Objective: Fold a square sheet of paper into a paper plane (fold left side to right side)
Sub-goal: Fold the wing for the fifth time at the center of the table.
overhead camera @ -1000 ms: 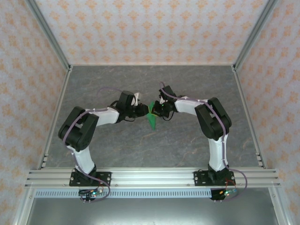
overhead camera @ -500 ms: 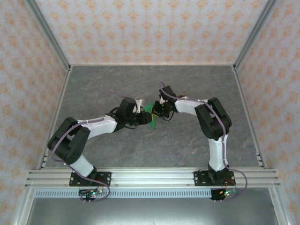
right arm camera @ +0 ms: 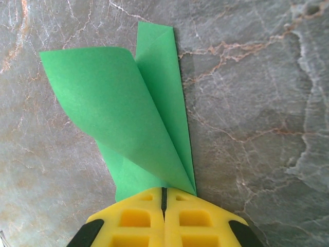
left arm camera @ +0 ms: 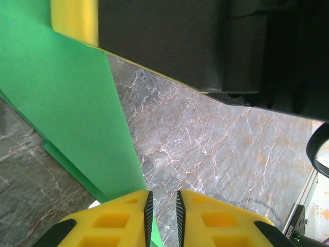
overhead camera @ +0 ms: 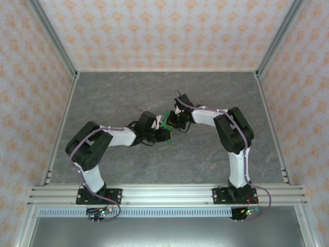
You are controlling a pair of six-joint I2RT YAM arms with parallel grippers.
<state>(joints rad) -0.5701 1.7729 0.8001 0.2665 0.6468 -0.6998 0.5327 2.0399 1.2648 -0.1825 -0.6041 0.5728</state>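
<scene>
The square sheet of paper point(right arm camera: 128, 103) is bright green and folded into a narrow pointed shape, one flap curling up. My right gripper point(right arm camera: 164, 193) is shut on its wider middle and holds it just above the grey table point(overhead camera: 205, 159). In the top view a little of the paper point(overhead camera: 165, 120) shows between the right gripper point(overhead camera: 172, 123) and the left gripper point(overhead camera: 166, 135), which meet at mid-table. My left gripper point(left arm camera: 162, 198) has a narrow gap between its jaws. The paper point(left arm camera: 61, 103) runs along its left finger, with bare table in the gap.
The right gripper's yellow finger point(left arm camera: 74, 20) and black body hang close above the left gripper. Metal posts and patterned walls point(overhead camera: 31, 77) enclose the table. An aluminium rail point(overhead camera: 164, 195) with both arm bases crosses the near edge.
The left arm has reached right and slid its gripper under the right gripper, against the paper. Less green shows from above. The right arm has stayed still.
</scene>
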